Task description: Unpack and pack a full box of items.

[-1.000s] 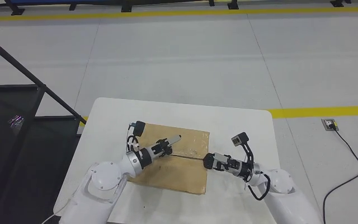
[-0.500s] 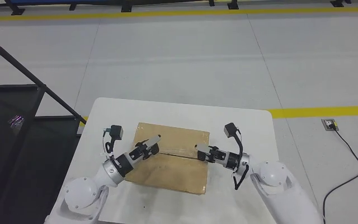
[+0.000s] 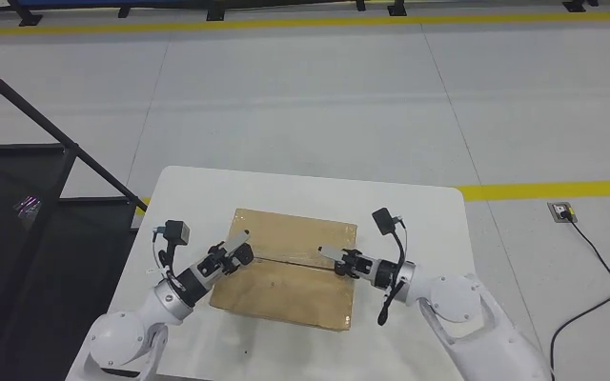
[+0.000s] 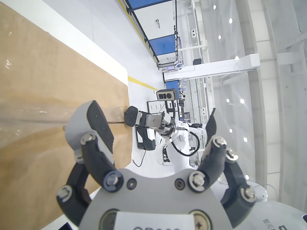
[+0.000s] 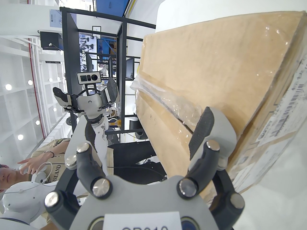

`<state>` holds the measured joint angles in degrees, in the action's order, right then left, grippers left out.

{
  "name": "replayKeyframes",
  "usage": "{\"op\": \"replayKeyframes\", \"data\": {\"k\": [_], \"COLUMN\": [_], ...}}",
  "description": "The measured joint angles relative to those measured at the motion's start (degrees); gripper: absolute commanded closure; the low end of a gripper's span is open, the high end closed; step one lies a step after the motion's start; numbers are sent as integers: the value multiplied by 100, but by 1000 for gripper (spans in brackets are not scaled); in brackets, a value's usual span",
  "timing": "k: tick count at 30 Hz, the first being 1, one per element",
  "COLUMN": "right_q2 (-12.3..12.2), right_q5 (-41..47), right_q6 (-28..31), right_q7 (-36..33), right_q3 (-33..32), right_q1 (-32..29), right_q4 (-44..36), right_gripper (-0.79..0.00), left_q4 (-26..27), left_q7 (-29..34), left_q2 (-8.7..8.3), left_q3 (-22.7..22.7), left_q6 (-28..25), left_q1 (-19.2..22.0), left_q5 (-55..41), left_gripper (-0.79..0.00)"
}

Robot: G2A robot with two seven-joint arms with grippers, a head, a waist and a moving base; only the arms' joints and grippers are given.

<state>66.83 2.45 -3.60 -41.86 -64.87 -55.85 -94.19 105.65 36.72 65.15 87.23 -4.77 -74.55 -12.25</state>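
Observation:
A closed cardboard box (image 3: 286, 286) lies flat on the middle of the white table (image 3: 410, 214). Clear tape (image 5: 165, 101) covers the seam between its two top flaps. At the box's left edge, by the end of the seam, my left gripper (image 3: 238, 246) is open with nothing between its fingers. The left wrist view has the open left gripper (image 4: 156, 130) beside the box top (image 4: 43, 72). Over the right end of the seam my right gripper (image 3: 335, 259) is open and holds nothing. In its own view the right gripper (image 5: 146, 135) stands at the middle of the box's edge.
A black metal frame (image 3: 38, 181) stands off the table's left side. Bare tabletop lies behind the box and to its right. The table's front edge runs close under both arms.
My left gripper has drawn back from over the box top to its left edge. The right gripper has moved left, from beside the box to over the seam's right end.

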Motion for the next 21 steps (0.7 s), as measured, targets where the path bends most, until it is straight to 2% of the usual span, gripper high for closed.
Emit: {"op": "replayKeyframes", "data": {"k": [3, 13, 21], "right_q2": [24, 158, 160], "right_q5": [-14, 191, 154], "right_q6": [-55, 290, 888], "right_q7": [31, 374, 945], "right_q3": [95, 412, 190], "right_q1": [75, 393, 153], "right_q4": [6, 328, 110], "right_gripper": [-785, -785, -785], "left_q4": [-31, -85, -113], "left_q7": [6, -4, 7], "left_q2": [-6, -24, -38], "left_q3": [19, 54, 84], "left_q6": [-13, -22, -72], "left_q1": [-17, -65, -139], "left_q5": [-34, -101, -146], "left_gripper": [-785, -785, -785]}}
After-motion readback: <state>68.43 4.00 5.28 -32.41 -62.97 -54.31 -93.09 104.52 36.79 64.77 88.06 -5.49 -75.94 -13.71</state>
